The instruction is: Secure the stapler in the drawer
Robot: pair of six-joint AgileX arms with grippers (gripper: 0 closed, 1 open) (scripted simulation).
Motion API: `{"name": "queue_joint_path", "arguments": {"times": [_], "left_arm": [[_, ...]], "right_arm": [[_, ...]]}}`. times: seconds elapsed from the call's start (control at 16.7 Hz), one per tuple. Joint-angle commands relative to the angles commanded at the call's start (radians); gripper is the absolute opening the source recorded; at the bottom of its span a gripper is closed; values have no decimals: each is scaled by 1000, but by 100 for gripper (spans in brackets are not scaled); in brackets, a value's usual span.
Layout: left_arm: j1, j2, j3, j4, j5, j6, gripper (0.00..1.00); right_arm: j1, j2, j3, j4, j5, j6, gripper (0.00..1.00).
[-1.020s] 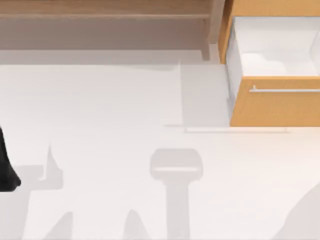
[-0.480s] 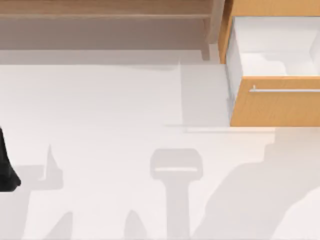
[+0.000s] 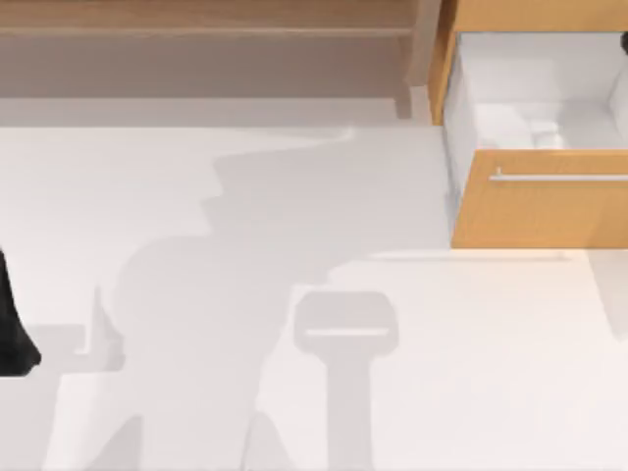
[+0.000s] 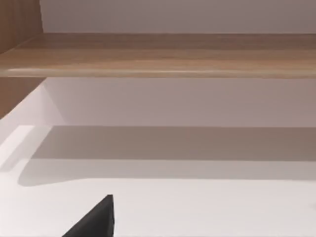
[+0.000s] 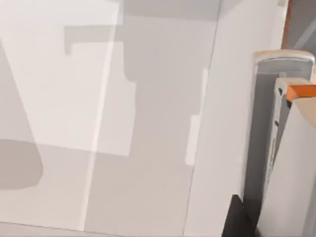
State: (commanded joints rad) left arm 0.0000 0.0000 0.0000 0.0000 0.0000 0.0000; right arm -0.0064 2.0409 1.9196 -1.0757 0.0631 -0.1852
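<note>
The drawer (image 3: 540,211) stands pulled open at the table's back right, with an orange-brown front, a silver bar handle (image 3: 559,178) and white inner walls (image 3: 459,118). In the right wrist view the stapler (image 5: 284,148), grey-white with an orange piece, hangs close above the drawer's white floor (image 5: 148,123). My right gripper (image 5: 276,222) is shut on it, one dark finger (image 5: 236,219) pressed against its side. A dark tip (image 3: 624,41) of that arm shows at the drawer's far right edge. My left gripper (image 3: 12,334) is parked at the table's left edge.
A wooden shelf (image 3: 206,29) runs along the back of the table, left of the drawer, with its post (image 3: 417,59) beside the drawer. Broad soft shadows lie across the white tabletop (image 3: 471,373).
The big arm shadow has swept from the table's right front across to the left middle. A dark tip has appeared at the drawer's right edge. The left arm has stayed still.
</note>
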Motion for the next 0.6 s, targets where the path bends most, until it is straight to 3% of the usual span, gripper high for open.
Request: {"name": "queue_joint_path", "arguments": {"times": [0.24, 0.6], "left_arm": [[0, 0, 0, 0, 0, 0, 100], [0, 0, 0, 0, 0, 0, 100]], "right_arm": [[128, 204, 148, -93, -29, 173, 0], [150, 402, 263, -221, -39, 340, 0]]}}
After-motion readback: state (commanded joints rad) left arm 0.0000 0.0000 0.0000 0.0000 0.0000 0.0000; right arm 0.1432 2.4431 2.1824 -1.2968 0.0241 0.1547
